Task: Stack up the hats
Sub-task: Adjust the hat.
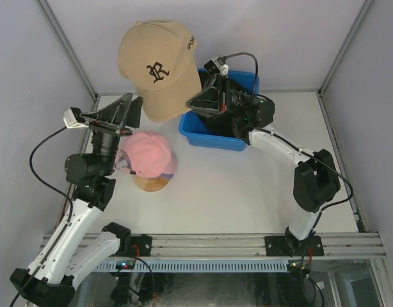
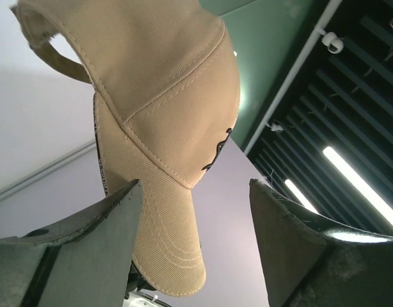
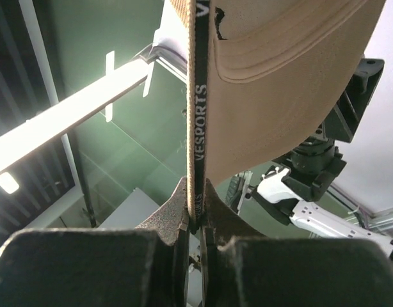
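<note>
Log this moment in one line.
right gripper: shut on tan cap | left gripper: open at brim | pink cap: on stand

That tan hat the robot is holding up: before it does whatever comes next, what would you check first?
1. right pincer shut on the tan hat edge band: ok.
2. left pincer open, not gripping the brim: ok.
3. pink hat seated on the wooden stand: ok.
4. tan hat lined up over the pink hat: not ok, it looks farther back, nearer the blue bin.
5. tan hat clear of the blue bin: ok.
</note>
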Controlling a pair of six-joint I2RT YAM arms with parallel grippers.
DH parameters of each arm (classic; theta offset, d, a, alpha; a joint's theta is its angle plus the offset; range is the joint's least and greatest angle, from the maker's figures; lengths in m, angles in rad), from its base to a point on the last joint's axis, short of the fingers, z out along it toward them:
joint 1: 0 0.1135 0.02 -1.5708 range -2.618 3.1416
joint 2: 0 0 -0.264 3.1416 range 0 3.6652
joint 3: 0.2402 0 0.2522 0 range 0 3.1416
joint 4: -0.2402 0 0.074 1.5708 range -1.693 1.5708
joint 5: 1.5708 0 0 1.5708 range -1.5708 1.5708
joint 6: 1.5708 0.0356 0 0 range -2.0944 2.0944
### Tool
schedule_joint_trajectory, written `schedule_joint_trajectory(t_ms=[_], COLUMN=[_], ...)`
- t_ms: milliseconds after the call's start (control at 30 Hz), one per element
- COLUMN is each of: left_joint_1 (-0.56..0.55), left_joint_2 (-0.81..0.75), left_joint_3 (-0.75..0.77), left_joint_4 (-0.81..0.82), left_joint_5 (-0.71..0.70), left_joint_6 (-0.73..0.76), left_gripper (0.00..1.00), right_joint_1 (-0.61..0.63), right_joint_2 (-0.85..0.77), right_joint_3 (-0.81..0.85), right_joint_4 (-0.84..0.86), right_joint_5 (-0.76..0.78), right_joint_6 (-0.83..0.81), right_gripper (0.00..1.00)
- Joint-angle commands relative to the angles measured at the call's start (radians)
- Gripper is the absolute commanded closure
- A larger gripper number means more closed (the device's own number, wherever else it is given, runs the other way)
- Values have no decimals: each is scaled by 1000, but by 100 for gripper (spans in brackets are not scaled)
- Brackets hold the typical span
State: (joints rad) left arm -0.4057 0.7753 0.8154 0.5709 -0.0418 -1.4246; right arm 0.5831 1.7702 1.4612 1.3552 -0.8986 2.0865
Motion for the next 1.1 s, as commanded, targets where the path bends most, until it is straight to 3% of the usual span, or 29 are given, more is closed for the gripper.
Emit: schedule_joint_trajectory(t_ms=[0, 1067], left_joint_1=[49, 279], left_joint_2=[-17, -185], left_joint_3=[-7, -168], left_joint_4=[39, 72], left_joint_5=[130, 354], left_joint_6=[-53, -176], left_gripper=[27, 26], right_joint_1=[44, 67], right_joint_2=[-99, -109], right_joint_3=[-2, 81], right_joint_4=[16, -152], right_joint_5=[3, -12], right_joint_6=[129, 11], right_gripper=[100, 100])
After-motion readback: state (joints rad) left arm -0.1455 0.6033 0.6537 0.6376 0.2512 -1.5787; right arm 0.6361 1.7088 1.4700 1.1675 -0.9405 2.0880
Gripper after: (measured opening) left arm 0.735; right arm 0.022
